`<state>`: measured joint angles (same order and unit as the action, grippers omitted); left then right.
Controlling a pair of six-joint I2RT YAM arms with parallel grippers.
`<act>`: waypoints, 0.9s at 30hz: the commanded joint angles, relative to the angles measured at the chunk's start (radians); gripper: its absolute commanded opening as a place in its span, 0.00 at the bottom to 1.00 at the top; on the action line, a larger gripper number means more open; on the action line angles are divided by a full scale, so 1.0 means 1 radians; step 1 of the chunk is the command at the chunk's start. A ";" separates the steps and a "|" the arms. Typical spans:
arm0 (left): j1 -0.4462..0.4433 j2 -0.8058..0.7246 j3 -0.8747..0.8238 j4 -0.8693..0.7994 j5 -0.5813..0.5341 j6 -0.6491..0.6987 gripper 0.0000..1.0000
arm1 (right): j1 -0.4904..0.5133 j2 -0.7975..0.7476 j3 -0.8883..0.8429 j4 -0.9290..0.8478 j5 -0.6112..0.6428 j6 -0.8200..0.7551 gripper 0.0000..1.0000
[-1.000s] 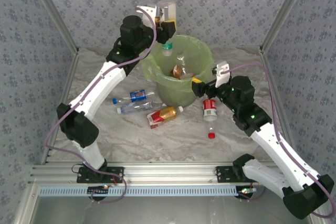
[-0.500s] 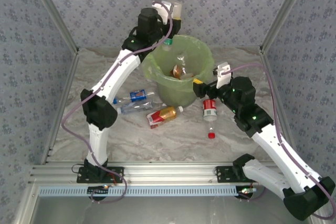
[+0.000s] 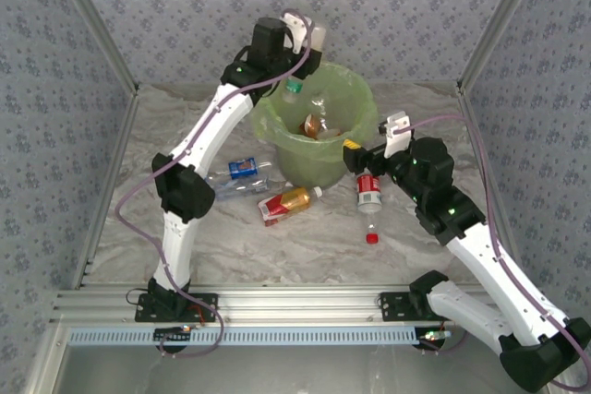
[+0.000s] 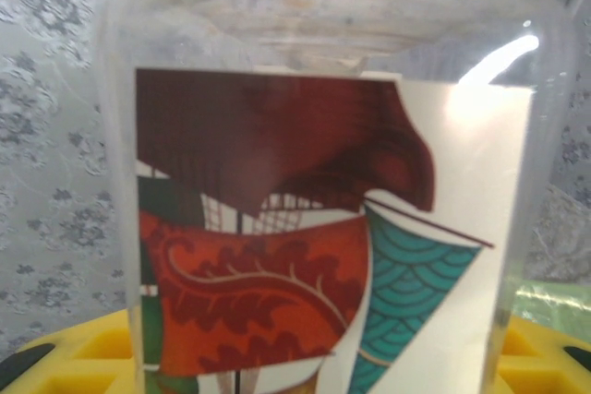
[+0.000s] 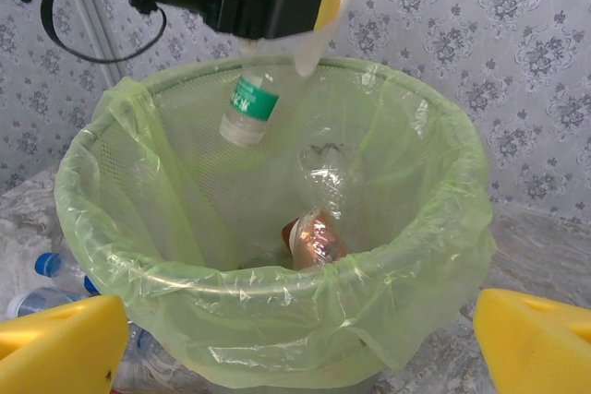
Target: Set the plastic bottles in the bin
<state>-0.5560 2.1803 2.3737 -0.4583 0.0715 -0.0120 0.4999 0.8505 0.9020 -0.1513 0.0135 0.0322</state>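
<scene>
Top external shows the left end effector (image 3: pixel 307 43) clamped on a bottle (image 5: pixel 249 103) hung cap-down over the bin (image 3: pixel 314 163), seemingly for dropping in, while the right end effector (image 5: pixel 297 320) hangs open-fingered by a red-labelled bottle (image 3: pixel 369 189) on the surface (image 3: pixel 277 246).

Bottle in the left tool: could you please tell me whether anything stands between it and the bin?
Nothing visible does. The bottle hangs cap down above the open mouth of the bin, near the far rim; only other bottles lie inside at the bottom.
</scene>
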 commanded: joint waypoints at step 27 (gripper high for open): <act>0.004 -0.388 -0.417 0.186 0.112 -0.143 0.99 | -0.003 0.043 -0.010 -0.008 0.126 0.041 0.99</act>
<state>-0.5545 1.8732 2.0022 -0.3973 0.1936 -0.1261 0.4999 0.8921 0.8989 -0.1532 0.0986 0.0444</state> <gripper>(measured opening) 0.993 0.988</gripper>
